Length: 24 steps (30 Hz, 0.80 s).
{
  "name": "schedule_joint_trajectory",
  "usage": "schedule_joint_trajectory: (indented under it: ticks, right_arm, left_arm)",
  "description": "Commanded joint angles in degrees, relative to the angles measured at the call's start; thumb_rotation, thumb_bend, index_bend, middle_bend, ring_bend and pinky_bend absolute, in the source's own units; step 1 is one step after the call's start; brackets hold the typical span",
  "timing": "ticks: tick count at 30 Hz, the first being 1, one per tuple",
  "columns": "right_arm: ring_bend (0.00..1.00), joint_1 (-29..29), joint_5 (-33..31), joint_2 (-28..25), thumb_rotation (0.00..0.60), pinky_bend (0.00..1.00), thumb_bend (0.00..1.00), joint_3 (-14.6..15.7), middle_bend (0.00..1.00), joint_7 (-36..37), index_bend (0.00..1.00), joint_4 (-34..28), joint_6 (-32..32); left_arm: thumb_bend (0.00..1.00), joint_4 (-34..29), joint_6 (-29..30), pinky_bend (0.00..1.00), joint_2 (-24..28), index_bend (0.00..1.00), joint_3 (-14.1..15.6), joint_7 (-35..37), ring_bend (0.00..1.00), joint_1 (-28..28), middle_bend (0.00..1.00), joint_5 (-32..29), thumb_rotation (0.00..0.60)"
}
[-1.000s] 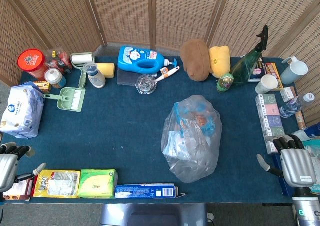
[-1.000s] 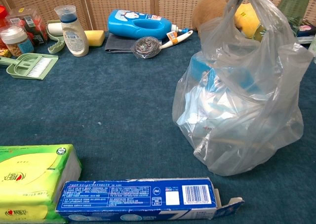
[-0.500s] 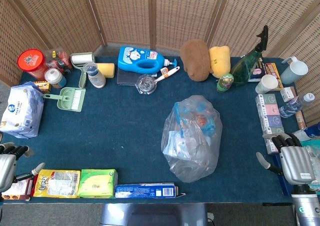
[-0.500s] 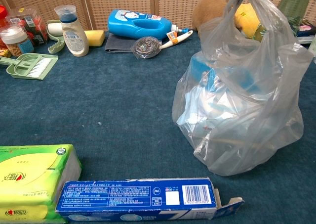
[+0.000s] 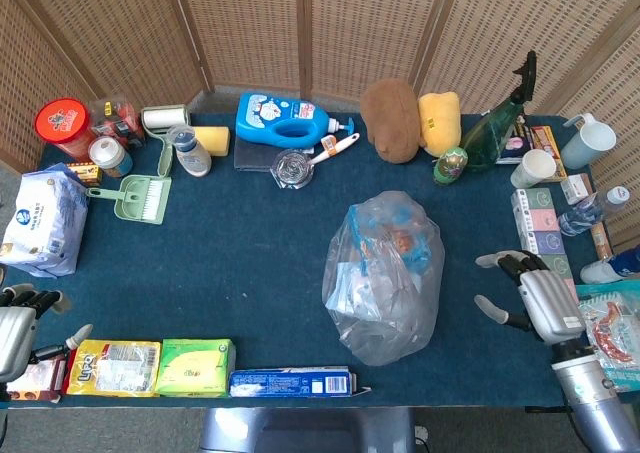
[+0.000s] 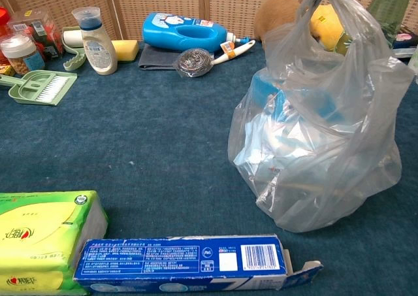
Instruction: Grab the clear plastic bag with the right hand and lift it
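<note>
The clear plastic bag (image 5: pixel 385 273) stands right of the table's middle, filled with blue and white packages; its handles rise at the top in the chest view (image 6: pixel 320 106). My right hand (image 5: pixel 535 298) hovers over the table's right side, a short gap to the right of the bag, fingers spread and holding nothing. My left hand (image 5: pixel 18 328) hovers at the front left corner, fingers apart, empty. Neither hand shows in the chest view.
A blue toothpaste box (image 5: pixel 292 382), green tissue pack (image 5: pixel 196 367) and yellow pack (image 5: pixel 113 367) line the front edge. Boxes (image 5: pixel 540 235), cups and bottles crowd the right edge. Detergent bottle (image 5: pixel 285 119), plush toys (image 5: pixel 392 119) and a green dustpan (image 5: pixel 145 197) sit further back.
My right hand has moved up and to the left from the front right corner toward the bag. The bag and left hand have stayed put.
</note>
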State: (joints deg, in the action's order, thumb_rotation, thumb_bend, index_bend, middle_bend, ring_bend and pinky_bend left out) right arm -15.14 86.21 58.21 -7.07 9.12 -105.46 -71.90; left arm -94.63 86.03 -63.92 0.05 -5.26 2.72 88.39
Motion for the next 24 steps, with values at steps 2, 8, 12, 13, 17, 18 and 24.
schedule_joint_trajectory:
  ticks: [2, 8, 12, 13, 17, 18, 24]
  right_arm:
    - [0.26, -3.5, -1.4, 1.1, 0.000, 0.19, 0.21, -1.2, 0.35, 0.9, 0.30, -0.9, 4.0]
    - [0.26, -7.9, -3.7, 3.3, 0.000, 0.19, 0.20, -2.7, 0.35, 9.4, 0.30, -2.4, 10.2]
    - [0.26, -10.6, -4.5, 3.5, 0.000, 0.19, 0.20, -3.6, 0.35, 12.2, 0.30, -3.7, 13.6]
    - [0.26, -11.2, -4.9, 3.8, 0.000, 0.19, 0.20, -3.8, 0.35, 12.5, 0.31, -4.0, 14.3]
    - [0.26, -12.9, -6.3, 4.9, 0.001, 0.19, 0.20, -4.4, 0.35, 14.7, 0.31, -5.1, 16.5]
    - [0.26, -13.5, -6.8, 5.2, 0.001, 0.19, 0.20, -4.6, 0.35, 15.8, 0.31, -5.4, 17.3]
    - [0.27, -17.6, -9.1, 6.6, 0.000, 0.19, 0.20, -6.6, 0.36, 20.0, 0.31, -7.4, 22.3]
  left_arm:
    - [0.15, 0.4, -0.5, 0.24, -0.4, 0.46, -0.2, 0.1, 0.44, 0.3, 0.51, -0.3, 0.000]
    - [0.15, 1.5, -2.3, 0.24, -1.0, 0.46, -0.1, 0.2, 0.44, 1.0, 0.51, -1.2, 0.000]
    - [0.15, 2.4, -3.2, 0.24, -1.7, 0.46, -0.3, 0.7, 0.44, 1.4, 0.51, -1.9, 0.000]
    - [0.15, 2.7, -3.4, 0.24, -1.8, 0.46, -0.2, 0.8, 0.44, 1.4, 0.51, -2.1, 0.000]
    - [0.15, 3.3, -4.1, 0.24, -2.2, 0.46, -0.2, 1.1, 0.44, 1.7, 0.51, -2.4, 0.000]
    - [0.15, 3.5, -4.2, 0.24, -2.2, 0.46, -0.2, 1.2, 0.44, 1.8, 0.51, -2.5, 0.000]
    - [0.15, 5.0, -5.0, 0.24, -3.0, 0.46, -0.3, 2.2, 0.44, 2.0, 0.51, -3.3, 0.000]
